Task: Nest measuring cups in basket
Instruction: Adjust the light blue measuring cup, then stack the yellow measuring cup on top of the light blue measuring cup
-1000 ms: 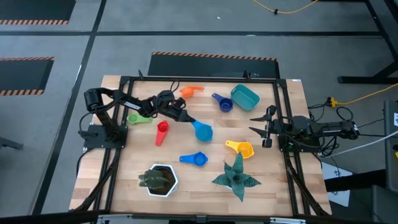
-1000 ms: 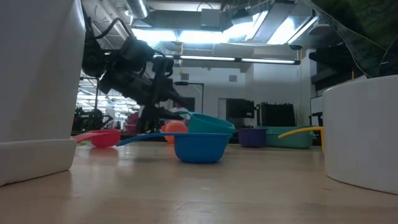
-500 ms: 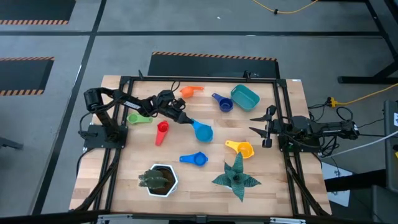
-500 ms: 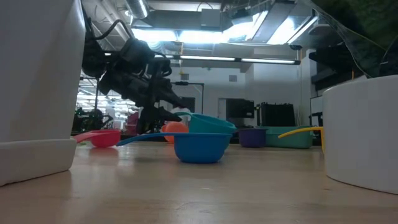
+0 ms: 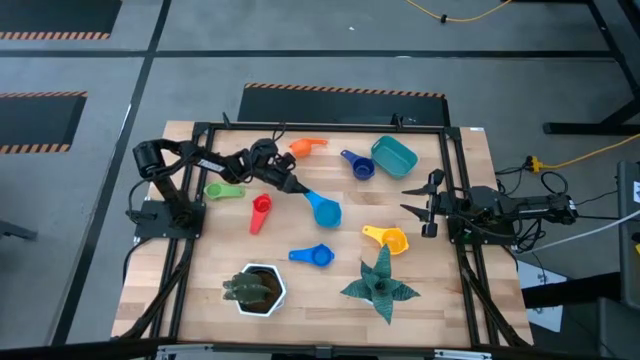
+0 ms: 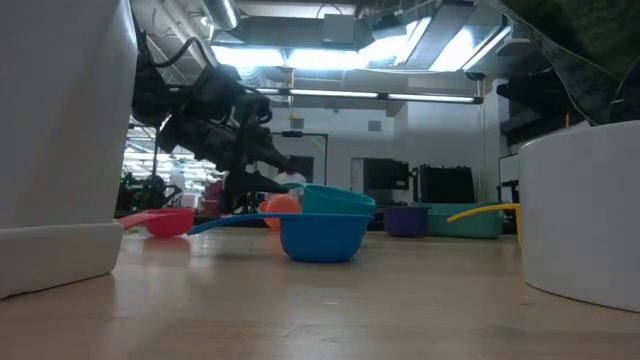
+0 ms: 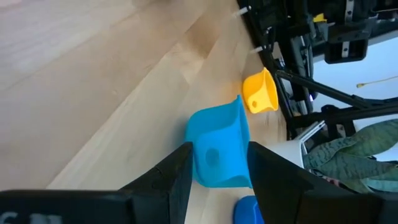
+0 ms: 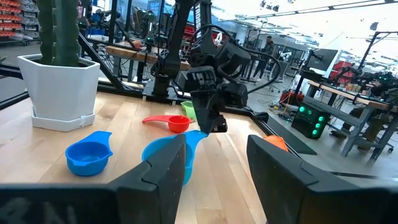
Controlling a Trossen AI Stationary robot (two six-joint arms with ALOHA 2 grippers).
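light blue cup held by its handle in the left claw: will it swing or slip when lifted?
Probably rigid: the light blue cup looks like moulded plastic. The left claw pinches only its thin handle, so the bowl may droop or pivot. Likely light, and the smooth handle could slip.

I can't make out any readable text, label, brand, number or sign in any of my views.
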